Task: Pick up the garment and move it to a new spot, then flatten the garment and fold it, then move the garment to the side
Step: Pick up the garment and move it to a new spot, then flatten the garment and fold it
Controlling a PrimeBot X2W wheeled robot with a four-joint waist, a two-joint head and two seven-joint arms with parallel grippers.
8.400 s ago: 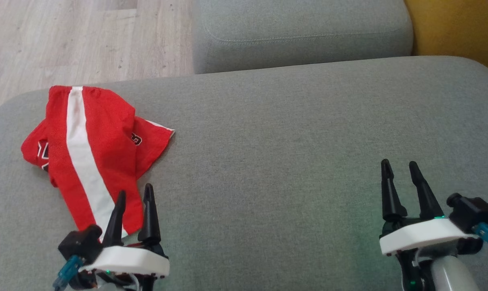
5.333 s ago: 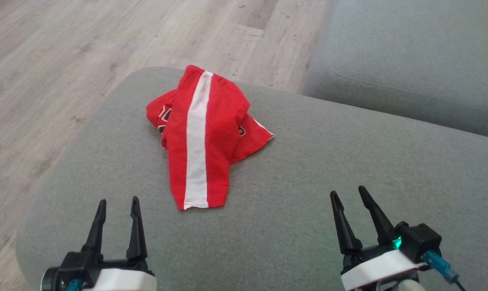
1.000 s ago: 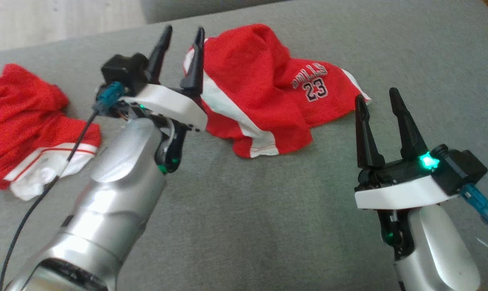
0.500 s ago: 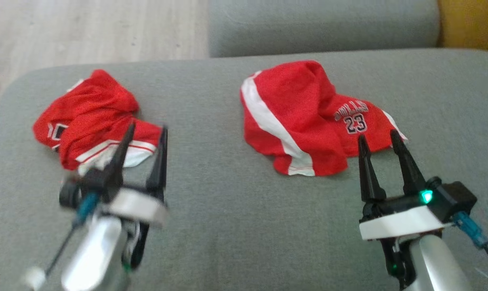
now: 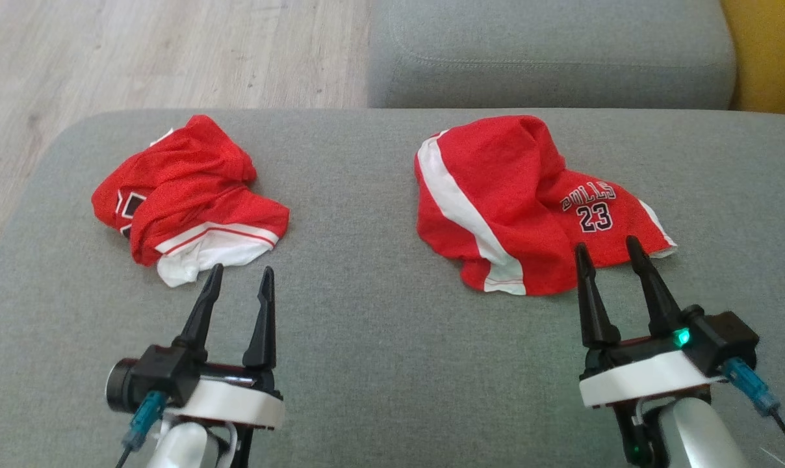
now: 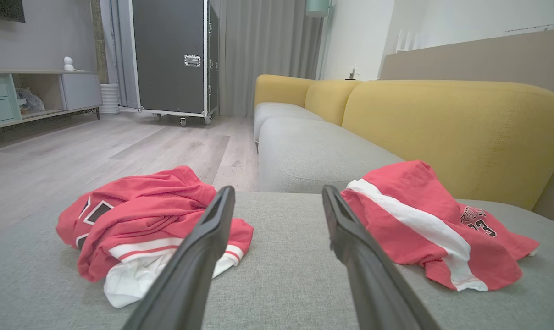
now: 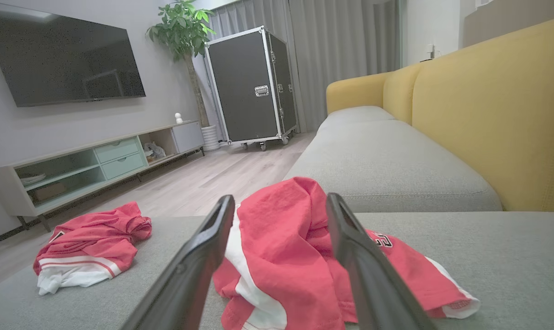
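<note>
The garment (image 5: 516,201), red shorts with a white side stripe and "BULLS 23" print, lies rumpled on the grey sofa cushion (image 5: 379,364), right of centre. My right gripper (image 5: 607,244) is open just in front of its near right edge, apart from the cloth. In the right wrist view the garment (image 7: 286,229) lies straight ahead between that gripper's (image 7: 280,196) spread fingers. My left gripper (image 5: 241,268) is open at the lower left, empty. Its wrist view has the garment (image 6: 423,220) off to the right of the open gripper (image 6: 278,189).
A second crumpled red piece with white trim (image 5: 184,195) lies at the cushion's left end, just beyond my left fingertips. Wood floor (image 5: 139,52) lies past the cushion's left edge. Another grey seat (image 5: 548,52) and a yellow backrest (image 5: 769,52) are behind.
My left arm has drawn back from beside the striped garment to the lower left, its gripper still open. The camera view has shifted. The right gripper has kept its place and stayed open.
</note>
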